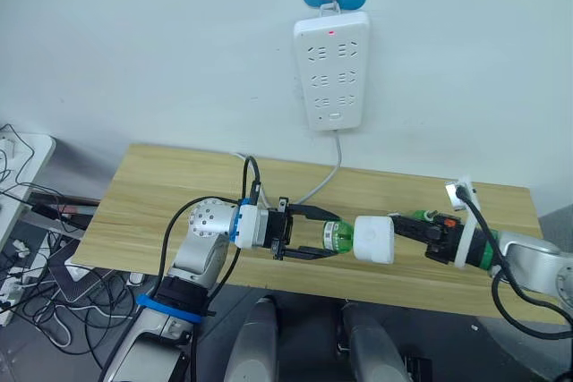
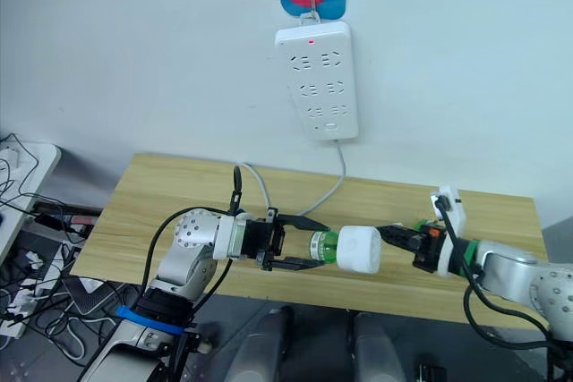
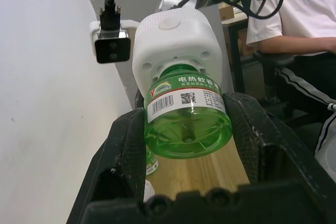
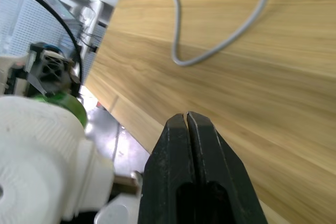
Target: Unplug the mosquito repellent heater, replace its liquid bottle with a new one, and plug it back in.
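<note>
Above the table's point(image 1: 161, 185) front edge, the mosquito repellent heater point(image 1: 373, 239) hangs between the arms, its liquid bottle point(image 1: 337, 236) lying horizontally toward the left end effector point(image 1: 318, 233), which clamps it, while the right end effector point(image 4: 187, 121), fingers together, sits beside the heater.

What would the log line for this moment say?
heater: unplugged, held over table | left gripper: shut on green bottle | right gripper: shut

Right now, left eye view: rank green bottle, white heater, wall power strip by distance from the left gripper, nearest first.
1. green bottle: between the left gripper's fingers.
2. mosquito repellent heater: on the bottle's far end, toward the right gripper.
3. power strip: up on the wall, beyond the table.
</note>
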